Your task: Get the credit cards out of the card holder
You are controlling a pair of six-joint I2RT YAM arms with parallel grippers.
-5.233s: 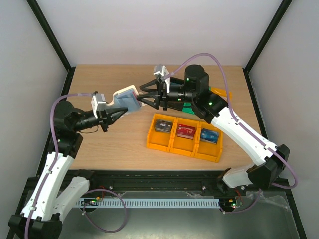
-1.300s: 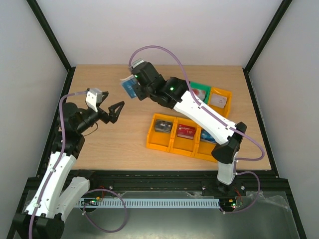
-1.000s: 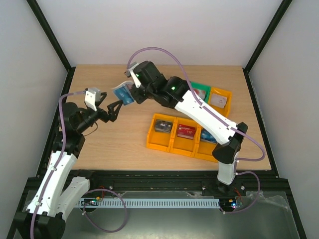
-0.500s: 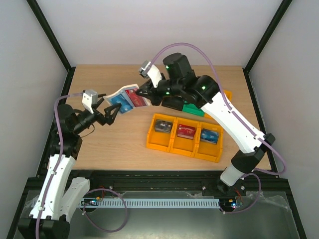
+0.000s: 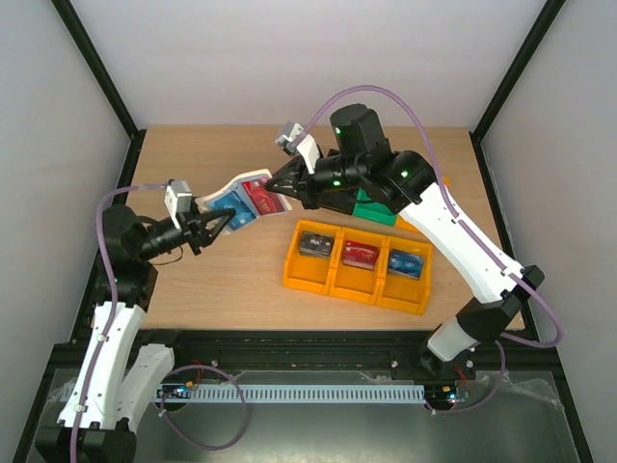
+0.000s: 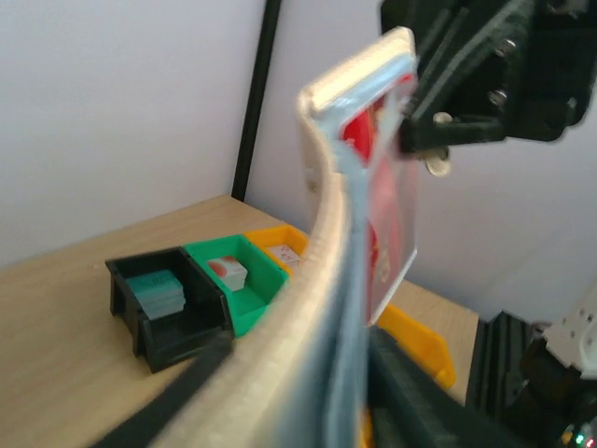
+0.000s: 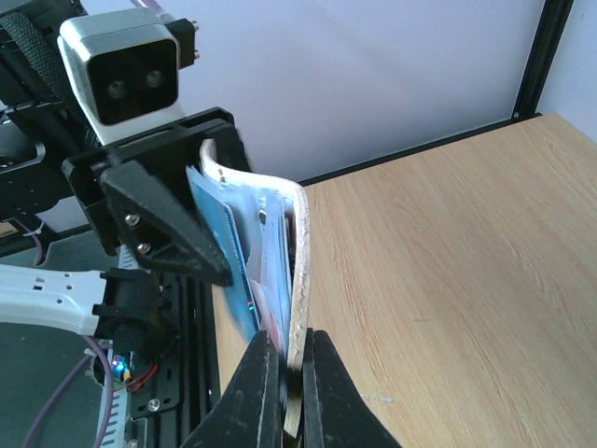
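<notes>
Desk front: light wooden desk (image 5: 212, 289), its near edge meeting a black rail (image 5: 289, 340) by the arm bases.
Yellow bin: a three-pocket yellow bin (image 5: 355, 284) stands right of centre near the front, holding a dark stack (image 5: 315, 243), a red stack (image 5: 360, 254) and a blue stack (image 5: 405, 262), one to a pocket.
Left pincer: the left pincer (image 5: 214, 228) hangs above the desk's left half. Its fingers straddle the left end of the card holder; I cannot tell whether they press on it.
Card holder: the card holder (image 5: 241, 181) is off the desk, spread open in the air between the two pincers, with its pockets turned upward.
Cards: a blue card (image 5: 228, 204) and a red card (image 5: 260, 196) sit side by side in the pockets, the red one nearer the right pincer.
Right pincer: the right pincer (image 5: 281, 183) is pressed together on the holder's right edge, pinching it.
In the way: the right arm crosses above a green bin (image 5: 371, 210), hiding part of it. The left wrist view shows a black bin (image 6: 159, 308) touching the green one, and a far yellow bin (image 5: 434, 181) lies to the right.
Open room: bare wood lies beneath the holder, left of the yellow bin and along the far edge.
Room: white walls (image 5: 289, 58) and black frame posts (image 5: 96, 68).
</notes>
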